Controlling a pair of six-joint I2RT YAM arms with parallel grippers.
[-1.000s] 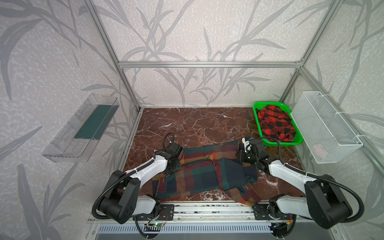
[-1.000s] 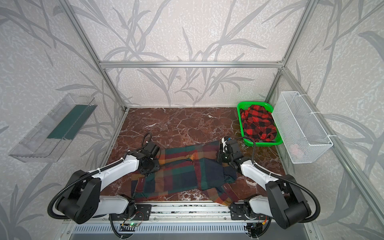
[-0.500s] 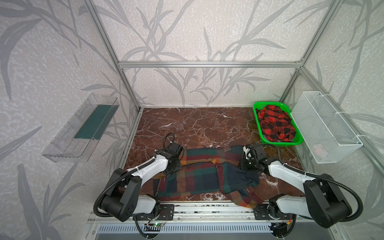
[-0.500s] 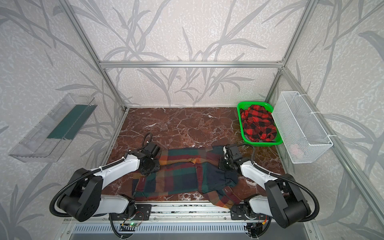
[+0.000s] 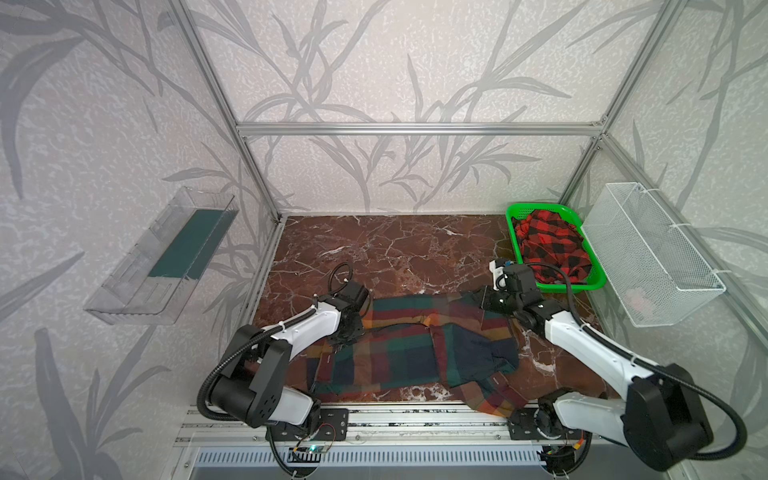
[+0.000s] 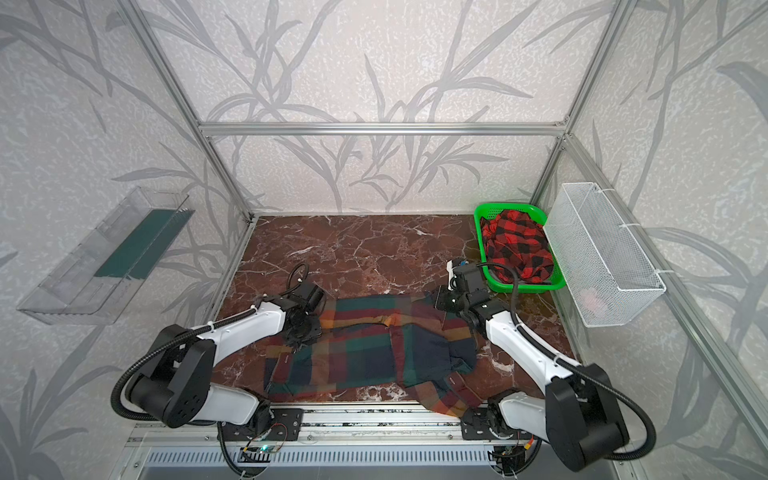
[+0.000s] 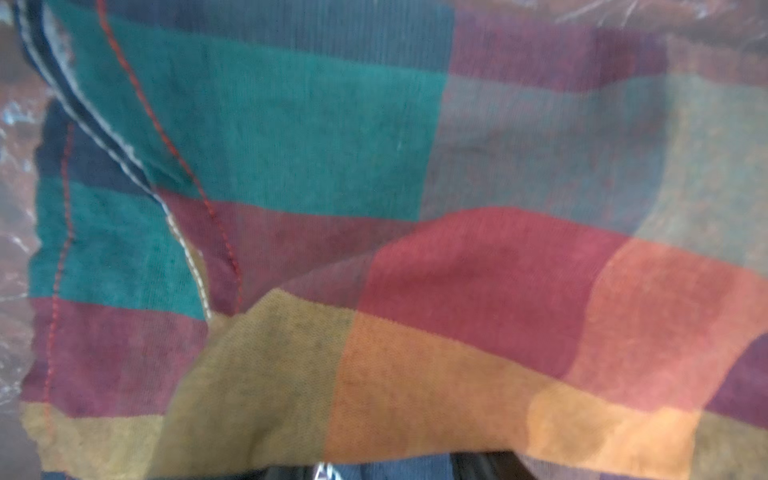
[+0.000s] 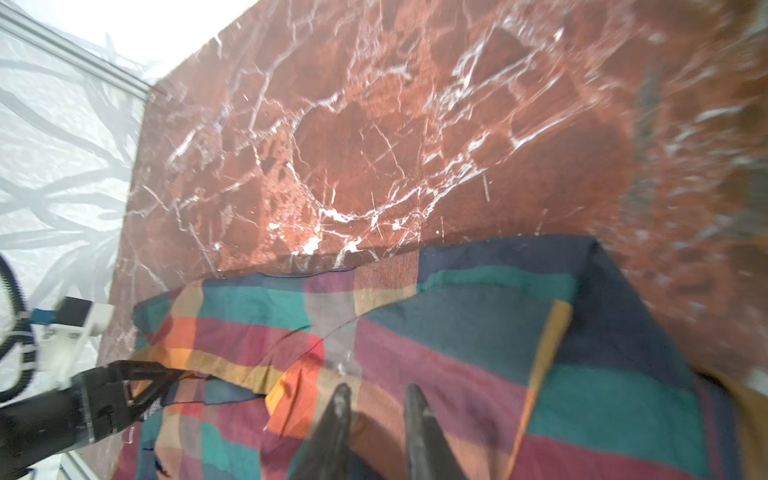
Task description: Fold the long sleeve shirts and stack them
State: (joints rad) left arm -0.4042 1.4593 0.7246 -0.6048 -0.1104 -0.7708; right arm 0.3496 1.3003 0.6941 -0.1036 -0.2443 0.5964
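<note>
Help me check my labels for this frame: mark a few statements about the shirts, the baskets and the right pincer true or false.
The red-and-black shirt lies in the green basket. True.
The block-plaid shirt is folded into a neat square. False: it lies spread out on the marble table.
The right pincer stands open above the block-plaid shirt. True.
The wire basket holds a shirt. False: only something small and pale shows in it.

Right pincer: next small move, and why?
Probably lower the right pincer and close it on the cloth beneath it, to shift the shirt back with the left pincer: the right one's fingers stand apart over the multicolour plaid shirt, holding nothing.
</note>
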